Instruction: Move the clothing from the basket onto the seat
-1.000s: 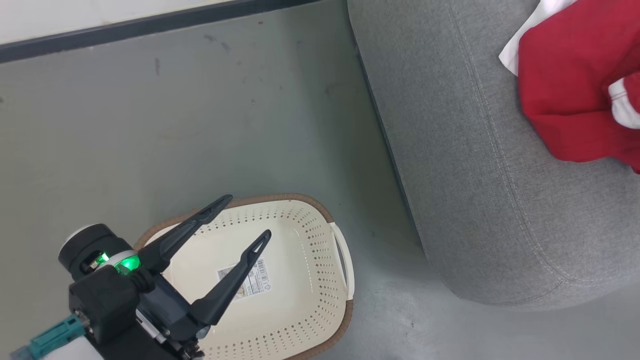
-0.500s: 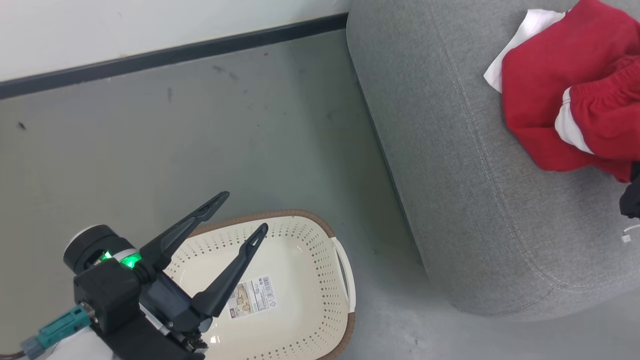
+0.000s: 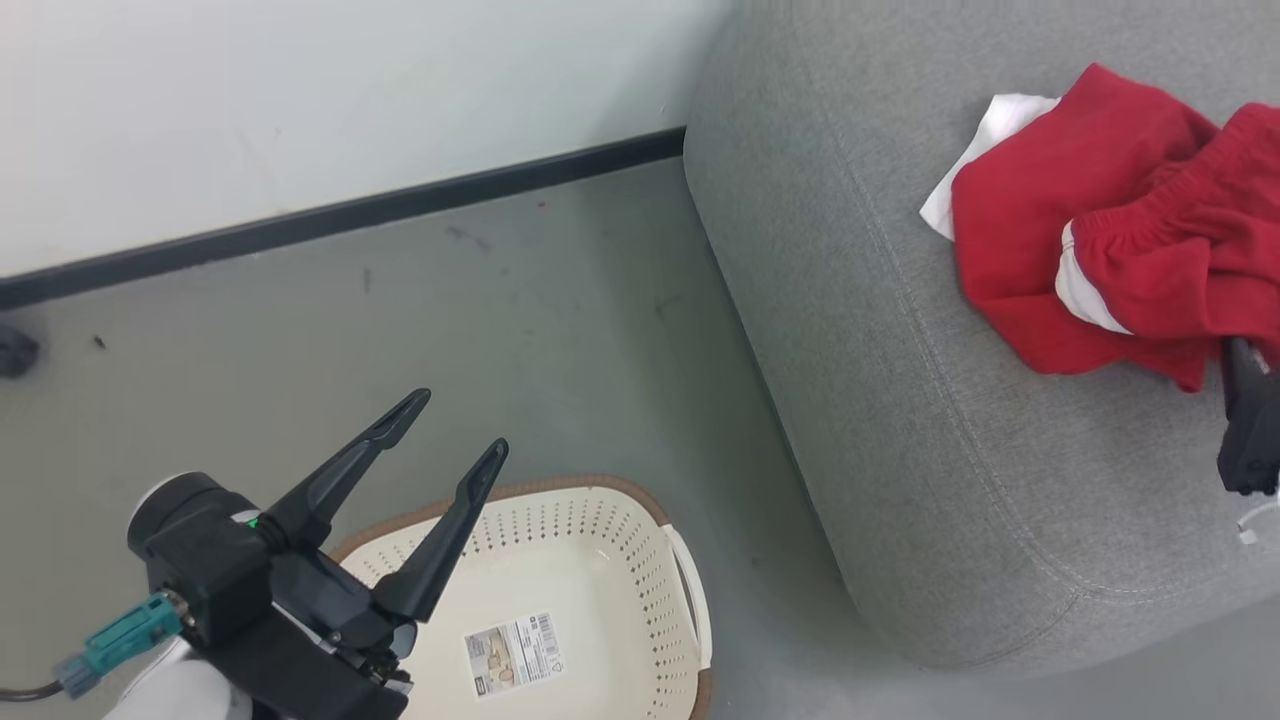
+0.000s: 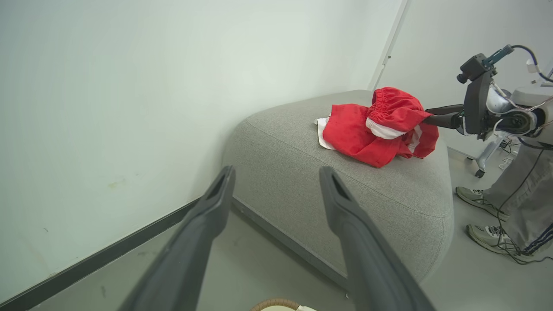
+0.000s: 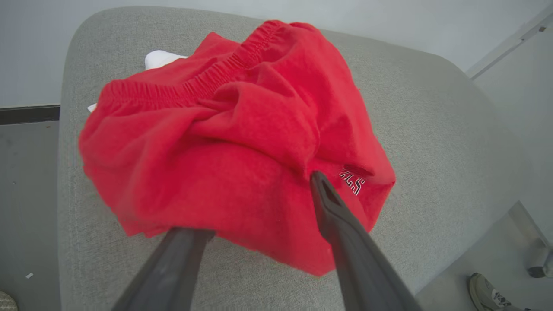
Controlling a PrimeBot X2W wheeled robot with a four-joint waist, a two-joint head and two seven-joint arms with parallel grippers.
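Observation:
The red clothing lies heaped on the grey seat, with a white piece sticking out at its far edge. In the right wrist view the clothing rests on the seat. My right gripper is open at the heap: one finger lies on top of the cloth and the other finger's tip is hidden under the heap's edge. The cream basket stands on the floor with only a label sticker inside. My left gripper hovers open above the basket's far rim, holding nothing.
A white wall with a dark baseboard runs behind the grey floor. A person's feet in sneakers stand beside the seat's far side. My right gripper reaches into the clothing from there.
The head camera has tilted up, so more wall shows and the basket sits lower in view. My right gripper has come into view at the clothing's edge. The left gripper has stayed open.

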